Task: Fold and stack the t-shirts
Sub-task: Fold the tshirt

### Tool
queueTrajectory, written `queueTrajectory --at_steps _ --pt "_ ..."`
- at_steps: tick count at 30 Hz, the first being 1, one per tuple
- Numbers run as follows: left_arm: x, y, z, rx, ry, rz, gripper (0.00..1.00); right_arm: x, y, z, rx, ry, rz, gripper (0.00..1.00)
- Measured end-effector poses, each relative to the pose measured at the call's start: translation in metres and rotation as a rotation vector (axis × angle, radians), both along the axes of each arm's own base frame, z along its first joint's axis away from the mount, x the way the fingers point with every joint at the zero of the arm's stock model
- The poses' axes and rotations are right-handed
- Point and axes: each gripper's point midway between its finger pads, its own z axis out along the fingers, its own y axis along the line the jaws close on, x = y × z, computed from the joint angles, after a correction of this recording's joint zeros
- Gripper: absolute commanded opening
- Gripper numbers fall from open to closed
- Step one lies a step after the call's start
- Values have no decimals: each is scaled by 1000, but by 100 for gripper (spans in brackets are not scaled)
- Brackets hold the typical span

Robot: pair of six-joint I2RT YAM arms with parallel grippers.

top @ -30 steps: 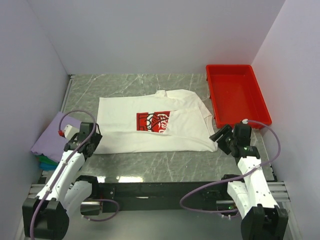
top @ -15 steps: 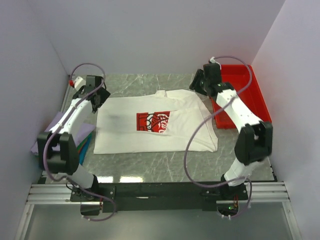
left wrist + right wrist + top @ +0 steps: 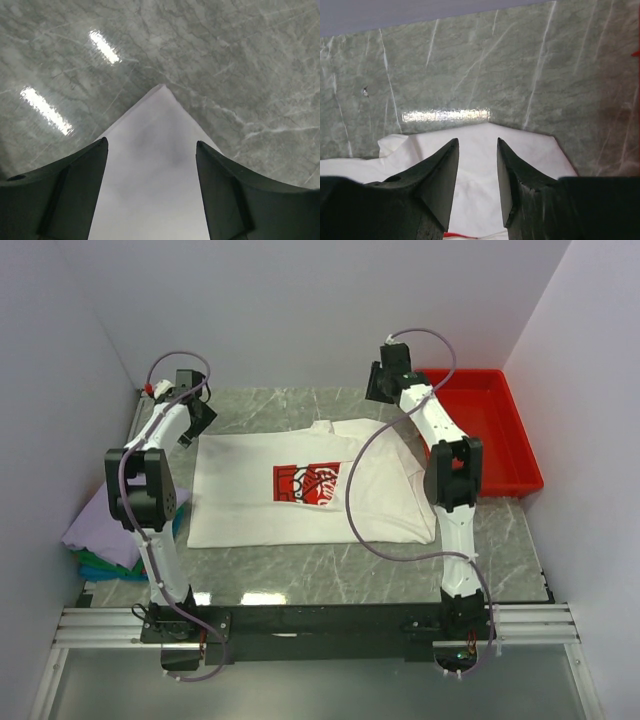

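The white t-shirt (image 3: 300, 485) with the red chest print (image 3: 307, 482) lies partly folded in the middle of the marble table. My left gripper (image 3: 196, 420) is open over the shirt's far left corner (image 3: 150, 165), the jaws wide on either side of it. My right gripper (image 3: 383, 390) is open above the shirt's far right edge (image 3: 480, 165). Neither holds cloth. A stack of folded shirts, lavender (image 3: 100, 525) on top with green and blue edges (image 3: 95, 565) under it, sits at the left edge.
A red plastic tray (image 3: 478, 425) stands at the far right of the table. White walls close in the left, back and right sides. The arm rail (image 3: 320, 625) runs along the near edge.
Both arms have swung from the near edge out to the far side of the table. The left gripper now hangs over the shirt's far left corner, the right over its far right edge.
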Motion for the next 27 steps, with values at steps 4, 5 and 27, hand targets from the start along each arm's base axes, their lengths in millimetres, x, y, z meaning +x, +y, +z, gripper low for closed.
queueTrajectory --at_steps 4,5,27 --pt "13 4 -13 1 15 1 73 8 2 -16 11 17 30 43" --pt "15 4 -17 2 20 0 72 9 3 -20 18 21 36 43" --pt "52 6 -56 16 52 -4 54 22 -9 -71 154 94 -8 41"
